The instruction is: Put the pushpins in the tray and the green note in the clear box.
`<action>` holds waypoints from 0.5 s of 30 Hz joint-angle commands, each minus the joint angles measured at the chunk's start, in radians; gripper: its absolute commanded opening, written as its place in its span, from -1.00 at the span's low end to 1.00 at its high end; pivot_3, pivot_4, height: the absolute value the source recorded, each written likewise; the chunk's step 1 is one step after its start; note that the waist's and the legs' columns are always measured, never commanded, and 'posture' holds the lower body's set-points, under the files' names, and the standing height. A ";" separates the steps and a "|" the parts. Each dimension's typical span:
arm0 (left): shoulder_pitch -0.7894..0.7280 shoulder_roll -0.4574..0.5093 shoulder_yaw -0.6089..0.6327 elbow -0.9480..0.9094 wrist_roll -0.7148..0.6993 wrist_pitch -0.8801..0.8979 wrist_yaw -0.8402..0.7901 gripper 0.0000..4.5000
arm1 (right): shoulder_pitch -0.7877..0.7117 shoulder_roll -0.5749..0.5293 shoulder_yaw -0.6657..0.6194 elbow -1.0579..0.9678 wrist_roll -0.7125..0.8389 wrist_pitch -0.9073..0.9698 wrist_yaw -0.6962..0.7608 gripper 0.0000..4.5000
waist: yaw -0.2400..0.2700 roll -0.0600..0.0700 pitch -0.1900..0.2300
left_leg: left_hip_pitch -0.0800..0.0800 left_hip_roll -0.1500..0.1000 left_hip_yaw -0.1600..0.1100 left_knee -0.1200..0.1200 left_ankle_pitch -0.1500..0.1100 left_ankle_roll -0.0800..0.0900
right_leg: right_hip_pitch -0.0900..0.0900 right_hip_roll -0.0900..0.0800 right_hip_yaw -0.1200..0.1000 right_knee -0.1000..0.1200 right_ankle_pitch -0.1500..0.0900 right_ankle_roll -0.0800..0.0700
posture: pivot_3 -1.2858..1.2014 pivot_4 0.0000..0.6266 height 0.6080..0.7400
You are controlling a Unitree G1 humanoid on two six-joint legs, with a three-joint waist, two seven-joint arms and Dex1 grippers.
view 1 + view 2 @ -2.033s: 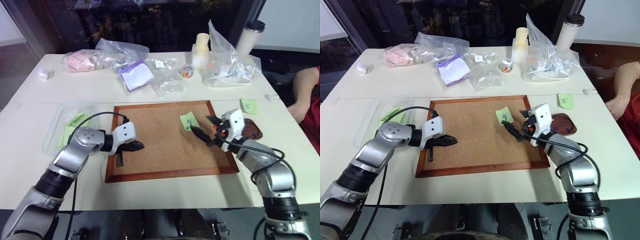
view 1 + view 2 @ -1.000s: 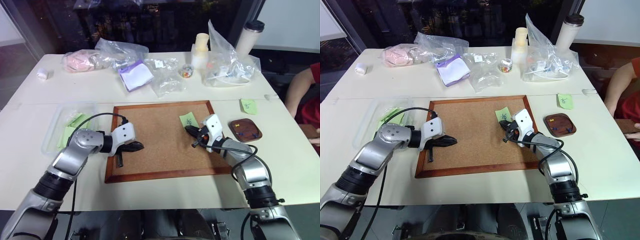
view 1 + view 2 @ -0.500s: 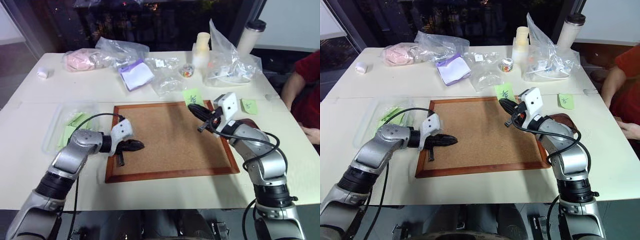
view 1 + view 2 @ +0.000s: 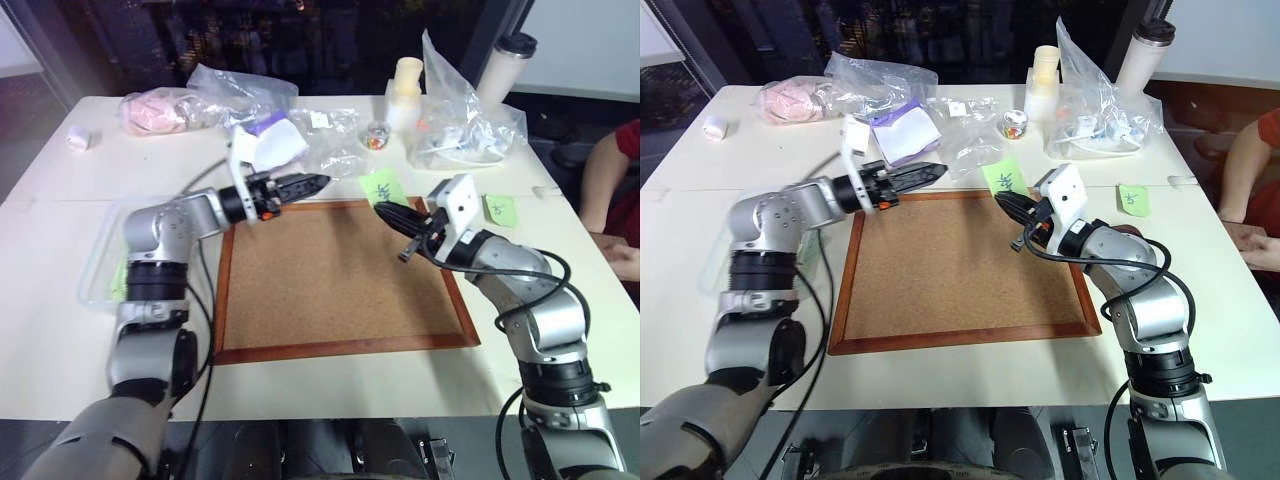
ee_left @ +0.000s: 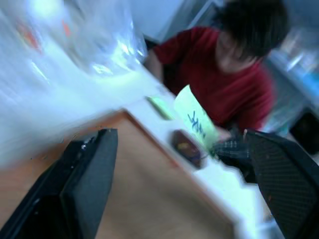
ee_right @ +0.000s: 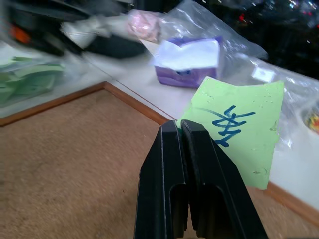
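The corkboard [image 4: 340,275] under both your arms looks bare, so the pins seem handled — a couple of small pins sit in the tray [image 5: 185,147], past the right gripper [image 4: 383,209]. What's left is the green note [image 4: 380,187], pinched in that gripper's closed fingers and held up in the air. The clear box [image 4: 100,262] is way over on the far side of the left gripper [image 4: 318,182], whose fingers are spread apart and empty. Plastic bags [image 4: 340,150] crowd just beyond the note.
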 commanded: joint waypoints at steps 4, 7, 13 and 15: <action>-0.093 -0.077 0.068 0.194 -0.037 -0.012 0.063 0.97 | -0.033 -0.003 0.015 -0.049 -0.008 -0.016 -0.001 -1.00 | -0.006 0.000 0.000 | 0.000 0.000 0.001 -0.001 0.000 -0.001 | -0.001 0.000 0.000 0.000 0.000 0.000 | 0.03 -0.52 0.91; -0.107 -0.107 0.024 0.237 -0.006 -0.073 0.023 0.97 | -0.030 -0.001 0.021 -0.066 -0.008 -0.009 -0.005 -1.00 | -0.003 0.000 0.000 | 0.000 0.000 0.001 -0.002 0.003 -0.006 | -0.001 0.000 0.000 0.000 0.000 0.000 | 0.03 -0.52 0.91; -0.156 -0.182 0.024 0.384 0.020 -0.189 -0.018 0.73 | -0.019 0.000 0.033 -0.086 -0.012 -0.001 -0.013 -1.00 | 0.005 0.000 0.000 | 0.000 -0.001 0.003 -0.001 0.004 -0.007 | 0.000 0.000 0.000 -0.001 0.000 0.000 | 0.03 -0.52 0.91; -0.167 -0.191 0.026 0.408 0.026 -0.218 -0.029 0.36 | -0.015 -0.001 0.033 -0.091 -0.012 0.003 -0.018 -1.00 | 0.003 0.000 0.000 | -0.001 -0.002 0.003 -0.001 0.003 -0.006 | 0.000 0.000 0.000 -0.001 0.000 0.000 | 0.03 -0.52 0.91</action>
